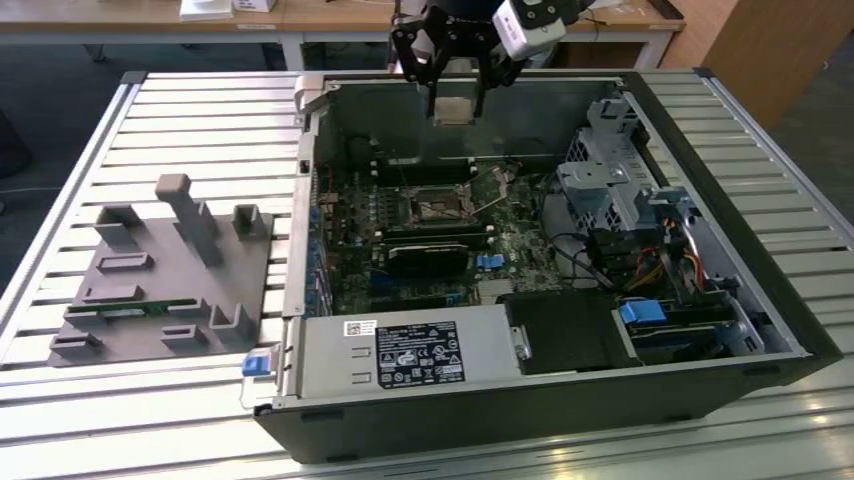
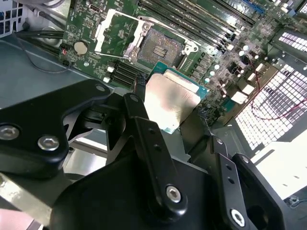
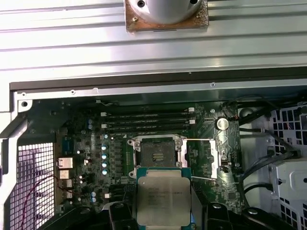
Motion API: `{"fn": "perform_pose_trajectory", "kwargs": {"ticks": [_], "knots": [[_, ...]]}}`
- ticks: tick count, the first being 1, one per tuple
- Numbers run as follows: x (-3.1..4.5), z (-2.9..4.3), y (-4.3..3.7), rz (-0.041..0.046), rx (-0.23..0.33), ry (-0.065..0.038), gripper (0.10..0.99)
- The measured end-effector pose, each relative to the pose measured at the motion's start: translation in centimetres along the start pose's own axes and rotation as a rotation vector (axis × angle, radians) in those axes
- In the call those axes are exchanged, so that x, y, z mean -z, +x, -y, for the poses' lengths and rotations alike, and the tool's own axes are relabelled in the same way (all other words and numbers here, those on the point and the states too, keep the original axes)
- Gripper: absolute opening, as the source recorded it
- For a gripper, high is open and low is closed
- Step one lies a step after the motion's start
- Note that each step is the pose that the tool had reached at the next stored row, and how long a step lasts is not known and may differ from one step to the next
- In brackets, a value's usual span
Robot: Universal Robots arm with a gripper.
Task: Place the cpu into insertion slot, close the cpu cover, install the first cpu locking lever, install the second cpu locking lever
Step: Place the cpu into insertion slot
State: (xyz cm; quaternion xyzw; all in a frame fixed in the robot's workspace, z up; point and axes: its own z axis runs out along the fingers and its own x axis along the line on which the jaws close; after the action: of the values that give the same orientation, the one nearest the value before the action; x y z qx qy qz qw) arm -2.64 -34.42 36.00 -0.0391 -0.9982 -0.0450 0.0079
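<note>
gripping the cpu by its edges in the clenched tool, metal face out in both wrist views. held well above the board inside the open case. below the tool, well apart from the chip: bare slot, cover swung open just beside it. far off toward the exterior view's left, on the slatted surface: grey fixture.

Dull silver metal cpu, shiny metal cpu cover, ribbed matt metal table, matt grey plastic fixture
</note>
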Motion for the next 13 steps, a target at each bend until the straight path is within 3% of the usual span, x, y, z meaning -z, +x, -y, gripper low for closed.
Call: {"fn": "perform_pose_trajectory", "kwargs": {"ticks": [13], "knots": [[-0.02,0.0,0.0,0.0038,-0.042,-0.001,0.537]]}}
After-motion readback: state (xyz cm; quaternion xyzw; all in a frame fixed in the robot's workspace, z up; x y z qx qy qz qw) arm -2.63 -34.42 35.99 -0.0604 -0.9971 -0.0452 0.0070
